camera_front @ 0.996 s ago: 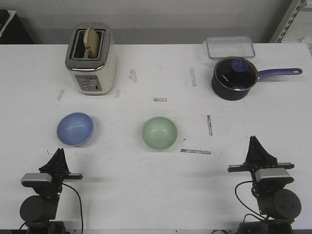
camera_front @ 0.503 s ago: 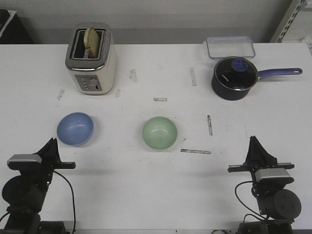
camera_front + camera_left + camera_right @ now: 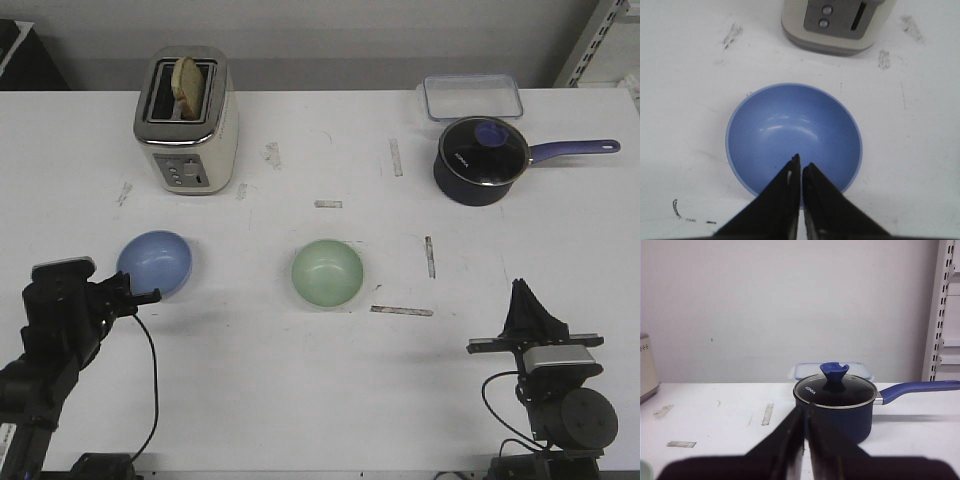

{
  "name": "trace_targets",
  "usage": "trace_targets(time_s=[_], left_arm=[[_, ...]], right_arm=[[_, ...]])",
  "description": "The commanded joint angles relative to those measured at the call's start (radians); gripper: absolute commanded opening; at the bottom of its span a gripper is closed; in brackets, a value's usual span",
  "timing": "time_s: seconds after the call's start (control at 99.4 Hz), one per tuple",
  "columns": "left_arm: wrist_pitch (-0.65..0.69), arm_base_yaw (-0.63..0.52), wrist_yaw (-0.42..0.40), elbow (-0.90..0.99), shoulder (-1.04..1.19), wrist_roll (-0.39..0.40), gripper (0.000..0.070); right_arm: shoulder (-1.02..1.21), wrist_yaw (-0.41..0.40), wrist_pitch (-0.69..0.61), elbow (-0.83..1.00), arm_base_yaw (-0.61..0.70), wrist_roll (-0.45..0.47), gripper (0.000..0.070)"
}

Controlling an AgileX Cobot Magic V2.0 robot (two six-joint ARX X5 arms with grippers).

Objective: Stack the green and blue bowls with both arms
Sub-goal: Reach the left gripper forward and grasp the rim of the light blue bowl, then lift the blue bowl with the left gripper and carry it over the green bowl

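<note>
Blue bowl (image 3: 794,137) lies beneath the closed, empty left claw (image 3: 800,167), apparently untouched; green bowl (image 3: 327,272) sits apart; right claw (image 3: 804,415) closed, empty.

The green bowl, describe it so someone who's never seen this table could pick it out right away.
Start at the cream toaster at the far left of the white table, then look toward the near middle. There sits the green bowl, open side up and empty, with a strip of tape just to its right. It is the only pale mint one; its twin, the blue bowl, sits further left.
</note>
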Motion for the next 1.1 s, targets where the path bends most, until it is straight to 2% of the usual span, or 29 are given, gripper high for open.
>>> trace_targets(time_s=[0.0, 0.081, 0.252, 0.342, 0.392, 0.523, 0.594, 0.684, 0.825, 1.087], left_arm=[[-0.032, 0.001, 0.005, 0.049, 0.051, -0.059, 0.0001], [-0.071, 0.011, 0.053, 0.093, 0.111, -0.098, 0.0001], [-0.12, 0.087, 0.286, 0.174, 0.217, -0.109, 0.0001], [-0.141, 0.137, 0.357, 0.206, 0.262, -0.129, 0.0005], [-0.16, 0.165, 0.361, 0.224, 0.287, -0.136, 0.0036], [-0.181, 0.237, 0.361, 0.248, 0.348, -0.137, 0.0293], [-0.181, 0.269, 0.361, 0.251, 0.381, -0.137, 0.0377], [-0.181, 0.303, 0.361, 0.251, 0.431, -0.125, 0.039], [-0.18, 0.331, 0.359, 0.251, 0.515, -0.093, 0.0456], [-0.148, 0.337, 0.356, 0.251, 0.654, -0.073, 0.0457]], right_arm=[[-0.002, 0.002, 0.01, 0.007, 0.001, 0.01, 0.0], [-0.002, 0.002, 0.01, 0.007, 0.001, 0.01, 0.0], [-0.002, 0.002, 0.01, 0.007, 0.001, 0.01, 0.0], [-0.002, 0.002, 0.01, 0.007, 0.001, 0.01, 0.0], [-0.002, 0.002, 0.01, 0.007, 0.001, 0.01, 0.0], [-0.002, 0.002, 0.01, 0.007, 0.001, 0.01, 0.0], [-0.002, 0.002, 0.01, 0.007, 0.001, 0.01, 0.0], [-0.002, 0.002, 0.01, 0.007, 0.001, 0.01, 0.0], [-0.002, 0.002, 0.01, 0.007, 0.001, 0.01, 0.0], [-0.002, 0.002, 0.011, 0.007, 0.001, 0.01, 0.0]])
